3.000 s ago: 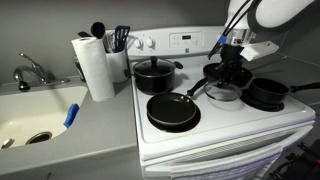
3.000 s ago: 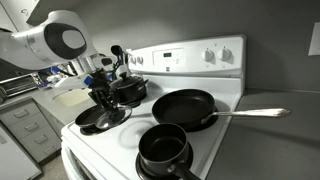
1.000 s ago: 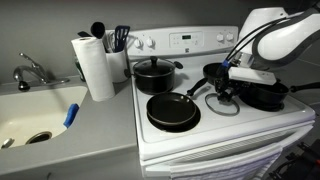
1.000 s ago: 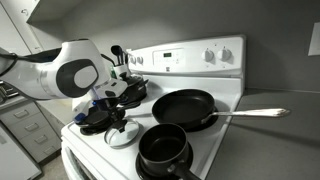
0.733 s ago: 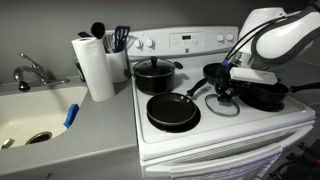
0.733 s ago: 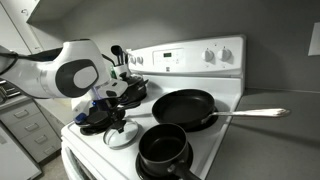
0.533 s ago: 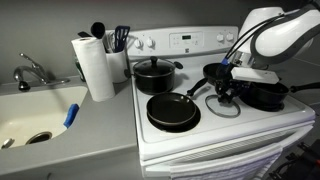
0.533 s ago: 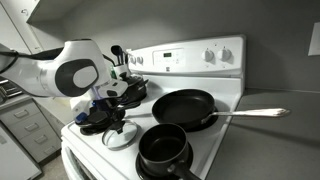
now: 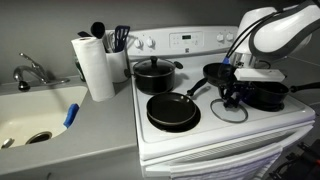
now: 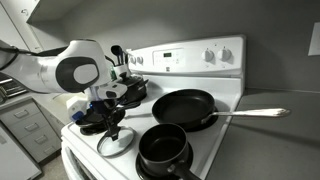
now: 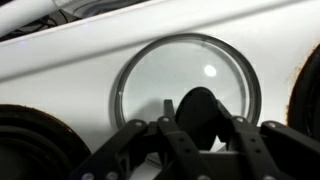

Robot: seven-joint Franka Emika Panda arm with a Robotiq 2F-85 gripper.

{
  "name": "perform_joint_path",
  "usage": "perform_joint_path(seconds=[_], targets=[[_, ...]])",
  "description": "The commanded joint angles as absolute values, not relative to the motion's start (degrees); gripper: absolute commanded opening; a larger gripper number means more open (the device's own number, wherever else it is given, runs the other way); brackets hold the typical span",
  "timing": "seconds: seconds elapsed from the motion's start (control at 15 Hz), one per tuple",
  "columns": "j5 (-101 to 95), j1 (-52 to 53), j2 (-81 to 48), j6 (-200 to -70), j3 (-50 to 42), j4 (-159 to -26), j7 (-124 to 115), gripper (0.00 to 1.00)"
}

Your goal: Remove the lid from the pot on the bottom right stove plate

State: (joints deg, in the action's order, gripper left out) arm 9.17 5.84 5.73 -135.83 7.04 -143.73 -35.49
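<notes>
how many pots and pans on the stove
4: a lidded pot back left, a frying pan in front of it, another frying pan behind the arm, and a saucepan at the right edge. The arm may hide more.

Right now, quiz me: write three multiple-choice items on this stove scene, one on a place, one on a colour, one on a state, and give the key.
1. Where is the lid?
A) on the pot
B) beside the pot, under the gripper
C) on the floor

2. What colour is the stove top?
A) white
B) black
C) red

3. The pot is
A) covered
B) uncovered
C) tipped on its side

Key: 1 B, the wrist view shows the lid against the stove top with the gripper over its knob. 2 A, the bare surface around the pans is white. 3 B, its dark inside shows in both exterior views.
</notes>
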Motion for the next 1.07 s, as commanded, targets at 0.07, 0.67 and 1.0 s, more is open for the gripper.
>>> perform_joint_path(seconds=[0.07, 0.67, 1.0], targets=[[9.3, 5.6, 1.8, -133.7, 7.1, -143.1, -34.1, 0.15], [7.5, 5.4, 1.3, -132.0, 6.8, -141.4, -34.0, 1.00], [3.8, 5.7, 4.0, -126.1, 7.1, -138.9, -34.0, 1.00]])
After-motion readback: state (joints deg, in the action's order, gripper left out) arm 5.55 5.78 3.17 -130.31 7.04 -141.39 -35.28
